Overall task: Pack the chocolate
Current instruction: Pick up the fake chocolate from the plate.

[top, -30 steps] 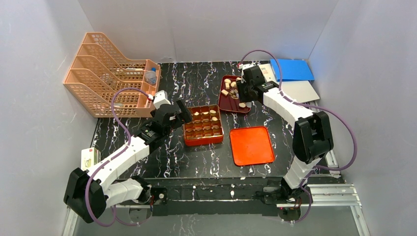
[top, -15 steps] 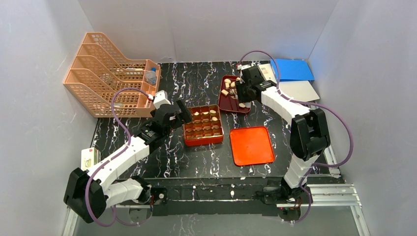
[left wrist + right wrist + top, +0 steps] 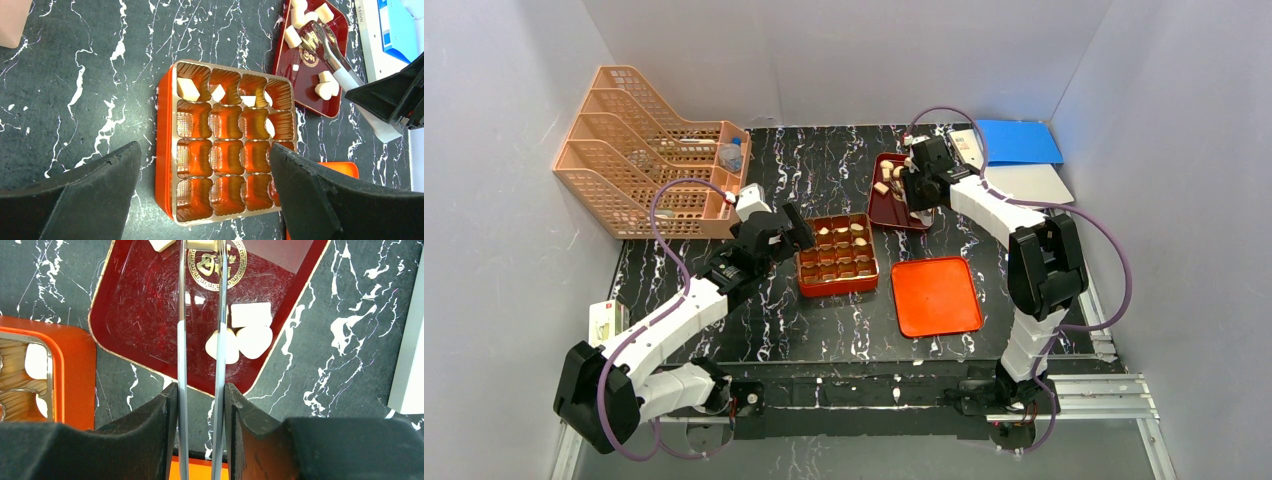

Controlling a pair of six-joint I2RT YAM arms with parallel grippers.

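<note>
**Over the dark red tray (image 3: 145, 315): right claw (image 3: 200, 390) on tongs (image 3: 181, 350), left claw (image 3: 204, 150) wide open at the box**

- Nearest the bases, a flat orange lid (image 3: 936, 296) lies on the black marble table (image 3: 844, 170), just right of the orange-red box (image 3: 837, 255).
- The left claw hovers at the box's left edge with its jaws spread wide, gripping nothing. In the left wrist view the two fingers frame the near half of the box.
- Some chocolate (image 3: 185, 89) is already in the box: a few pale pieces in the far compartments. The near rows show bare liner.
- Past the box, the right claw is clamped on the metal tongs, fingers pressing both blades from outside. The blades run out over the dark red tray.
- The loose chocolate is in that tray. Three pale pieces cluster just right of the right blade, about halfway along it, and one sits partly under the blade.
- More pieces sit at the tray's far end by the tong tips. One pale piece shows between the tips at the frame edge, but I cannot tell if it is pinched.
- Farthest back are a peach file rack (image 3: 644, 140) on the left and a blue folder (image 3: 1019, 142) on the right.
</note>
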